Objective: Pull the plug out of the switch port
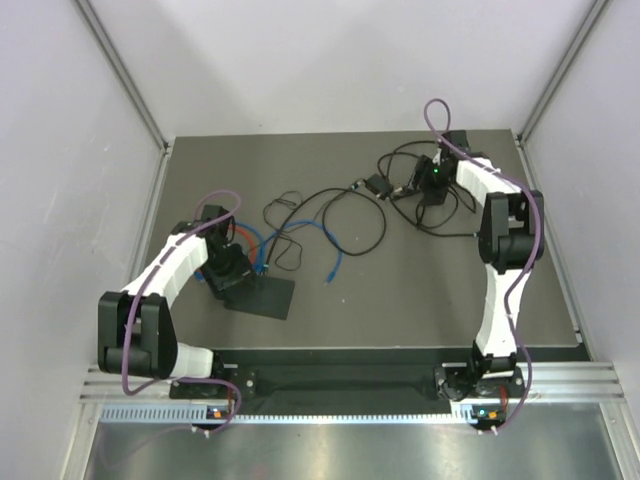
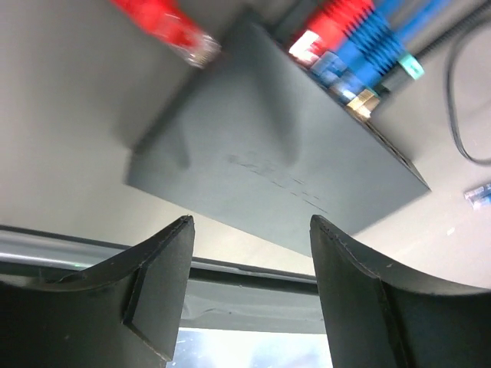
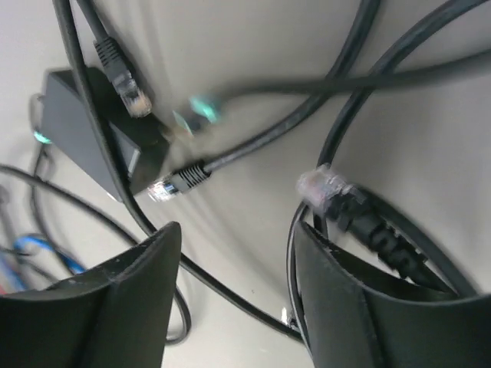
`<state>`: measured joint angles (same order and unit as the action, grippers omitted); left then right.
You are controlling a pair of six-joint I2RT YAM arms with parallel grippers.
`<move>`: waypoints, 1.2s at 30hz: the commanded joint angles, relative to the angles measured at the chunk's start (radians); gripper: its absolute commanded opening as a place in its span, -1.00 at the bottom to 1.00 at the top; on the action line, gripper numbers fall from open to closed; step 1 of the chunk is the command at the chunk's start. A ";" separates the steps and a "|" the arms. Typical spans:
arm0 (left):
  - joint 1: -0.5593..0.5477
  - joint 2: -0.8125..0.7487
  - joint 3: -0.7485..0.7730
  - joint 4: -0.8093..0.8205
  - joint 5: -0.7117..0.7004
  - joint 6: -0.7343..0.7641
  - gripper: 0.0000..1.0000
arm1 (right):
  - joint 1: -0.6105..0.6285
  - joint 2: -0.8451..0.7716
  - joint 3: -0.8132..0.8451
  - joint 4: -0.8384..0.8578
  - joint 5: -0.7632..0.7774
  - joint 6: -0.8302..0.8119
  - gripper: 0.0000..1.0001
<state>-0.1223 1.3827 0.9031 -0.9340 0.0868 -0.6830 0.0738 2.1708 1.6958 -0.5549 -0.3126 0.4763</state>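
Observation:
The switch, a flat matte-black box (image 1: 266, 297), lies on the table at the front left and fills the left wrist view (image 2: 276, 153). Along its far edge a red plug (image 2: 326, 27) and several blue plugs (image 2: 368, 46) sit in ports. Another red plug (image 2: 178, 34) hangs free beside the box with its clear tip bare. My left gripper (image 2: 252, 222) is open and empty, just above the box's near edge (image 1: 228, 275). My right gripper (image 3: 234, 230) is open and empty at the back right (image 1: 432, 188), over loose black cables.
A small black adapter block (image 3: 84, 130) with thin black cables lies at the back (image 1: 378, 186). Loose black plugs (image 3: 180, 180) with clear tips lie near my right fingers. A loose blue plug (image 1: 330, 276) lies mid-table. Grey walls close in both sides.

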 commanded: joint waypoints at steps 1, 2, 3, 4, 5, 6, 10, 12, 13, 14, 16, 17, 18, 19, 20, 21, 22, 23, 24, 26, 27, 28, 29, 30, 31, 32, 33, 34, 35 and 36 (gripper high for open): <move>0.079 -0.042 -0.026 -0.034 -0.012 0.040 0.34 | 0.069 -0.086 0.088 -0.108 0.125 -0.132 0.23; 0.091 -0.047 -0.041 -0.028 -0.006 0.045 0.33 | 0.089 -0.104 0.103 -0.118 0.144 -0.140 0.24; 0.099 -0.048 -0.044 -0.025 0.001 0.046 0.33 | 0.127 -0.141 0.111 -0.129 0.208 -0.145 0.24; 0.104 -0.047 -0.047 -0.025 0.001 0.046 0.33 | 0.147 -0.160 0.119 -0.137 0.223 -0.148 0.25; 0.105 -0.044 -0.049 -0.023 -0.001 0.045 0.32 | 0.167 -0.175 0.133 -0.138 0.231 -0.160 0.25; 0.107 -0.045 -0.055 -0.014 0.004 0.042 0.32 | 0.214 -0.198 0.143 -0.145 0.260 -0.168 0.26; 0.116 -0.037 -0.061 -0.002 0.005 0.048 0.30 | 0.343 -0.201 0.177 -0.126 0.155 -0.188 0.25; 0.115 -0.039 -0.070 0.010 0.010 0.048 0.30 | 0.433 -0.184 0.173 -0.058 0.060 -0.177 0.24; 0.116 -0.037 -0.073 0.012 0.014 0.048 0.29 | 0.464 -0.172 0.168 -0.031 0.022 -0.163 0.24; 0.115 -0.036 -0.079 0.014 0.017 0.045 0.29 | 0.510 -0.139 0.163 -0.001 -0.026 -0.144 0.22; 0.141 -0.037 -0.087 0.018 0.021 0.045 0.29 | 0.537 -0.100 0.148 0.132 -0.207 -0.022 0.17; 0.141 -0.039 -0.095 0.021 0.022 0.043 0.29 | 0.566 -0.077 0.107 0.189 -0.241 0.026 0.12; 0.141 -0.037 -0.096 0.021 0.024 0.045 0.28 | 0.580 -0.069 0.079 0.257 -0.308 0.071 0.09; 0.141 -0.039 -0.101 0.024 0.022 0.045 0.28 | 0.592 -0.063 0.053 0.400 -0.325 0.161 0.08; 0.141 -0.039 -0.107 0.024 0.025 0.045 0.28 | 0.615 -0.056 0.016 0.447 -0.327 0.201 0.04; 0.144 -0.037 -0.110 0.027 0.028 0.045 0.28 | 0.626 -0.034 -0.004 0.517 -0.359 0.243 0.01; 0.144 -0.037 -0.113 0.029 0.028 0.045 0.28 | 0.636 -0.016 -0.014 0.597 -0.379 0.313 -0.01; 0.144 -0.037 -0.121 0.040 0.040 0.042 0.28 | 0.659 0.024 -0.012 0.613 -0.391 0.337 -0.02; 0.144 -0.031 -0.121 0.043 0.044 0.040 0.27 | 0.672 0.041 -0.010 0.625 -0.411 0.352 -0.02; 0.144 -0.021 -0.119 0.046 0.042 0.039 0.26 | 0.708 0.082 -0.007 0.616 -0.415 0.349 -0.01; 0.144 -0.010 -0.118 0.047 0.044 0.039 0.26 | 0.716 0.093 -0.011 0.615 -0.408 0.346 0.02; 0.145 -0.008 -0.118 0.049 0.041 0.040 0.25 | 0.722 0.104 -0.019 0.630 -0.408 0.354 0.04; 0.144 -0.004 -0.115 0.047 0.036 0.036 0.25 | 0.730 0.122 -0.034 0.654 -0.407 0.363 0.04; 0.144 -0.002 -0.115 0.049 0.037 0.037 0.25 | 0.735 0.132 -0.039 0.670 -0.411 0.380 0.04; 0.144 -0.005 -0.116 0.052 0.042 0.037 0.26 | 0.735 0.141 -0.042 0.681 -0.411 0.384 0.02; 0.144 -0.005 -0.118 0.052 0.042 0.036 0.25 | 0.738 0.153 -0.042 0.681 -0.413 0.387 0.01; 0.144 -0.004 -0.119 0.054 0.042 0.037 0.25 | 0.739 0.156 -0.047 0.685 -0.408 0.395 -0.02; 0.144 -0.001 -0.121 0.054 0.042 0.036 0.25 | 0.741 0.161 -0.050 0.694 -0.411 0.400 -0.06; 0.144 0.004 -0.121 0.051 0.041 0.037 0.25 | 0.745 0.159 -0.057 0.701 -0.416 0.398 -0.08; 0.144 0.007 -0.119 0.050 0.039 0.039 0.25 | 0.750 0.158 -0.062 0.702 -0.408 0.400 -0.07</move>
<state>0.0154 1.3815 0.7849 -0.8978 0.1192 -0.6514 0.8101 2.3352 1.6417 0.0429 -0.7040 0.8497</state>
